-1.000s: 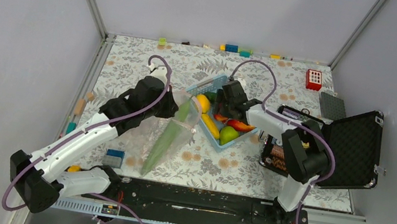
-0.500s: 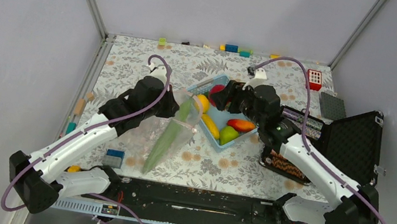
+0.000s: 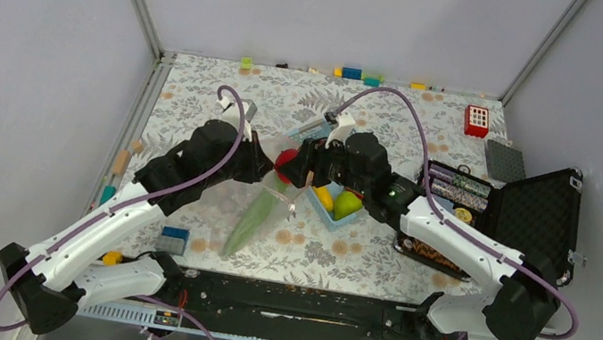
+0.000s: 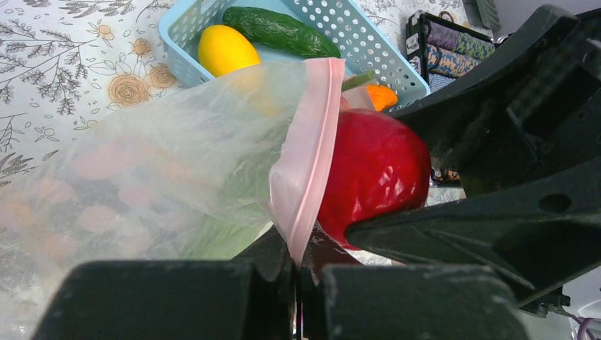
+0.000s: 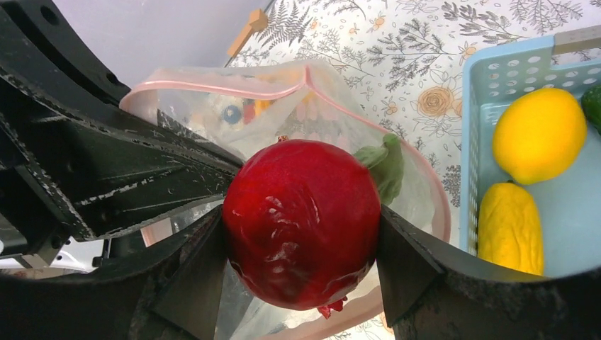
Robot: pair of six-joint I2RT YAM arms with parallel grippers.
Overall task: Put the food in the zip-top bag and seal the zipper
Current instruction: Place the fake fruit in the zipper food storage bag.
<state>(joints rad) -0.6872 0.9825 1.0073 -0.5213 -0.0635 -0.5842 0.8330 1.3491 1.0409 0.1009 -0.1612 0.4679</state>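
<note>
The clear zip-top bag (image 3: pixel 261 205) lies on the table with its pink zipper (image 4: pixel 312 149) edge lifted. A long green pod (image 3: pixel 253 217) is inside it. My left gripper (image 4: pixel 298 283) is shut on the zipper strip and holds the mouth (image 5: pixel 283 99) open. My right gripper (image 5: pixel 301 283) is shut on a red pomegranate (image 5: pixel 301 219) right at the bag's mouth (image 3: pixel 285 163). A lemon (image 5: pixel 538 134), a yellow fruit (image 5: pixel 510 227) and a cucumber (image 4: pixel 280 32) lie in the light blue basket (image 4: pixel 354 28). A green fruit (image 3: pixel 349 202) lies there too.
An open black case (image 3: pixel 533 227) stands at the right, with patterned items (image 3: pixel 444 218) inside its left half. Small coloured blocks (image 3: pixel 353 74) line the back edge; a red block (image 3: pixel 477 120) sits at the back right. A blue block (image 3: pixel 174 239) lies near the front left.
My right arm has lifted the red pomegranate out of the basket and carried it left to the bag's mouth. My left gripper has kept hold of the zipper edge.
</note>
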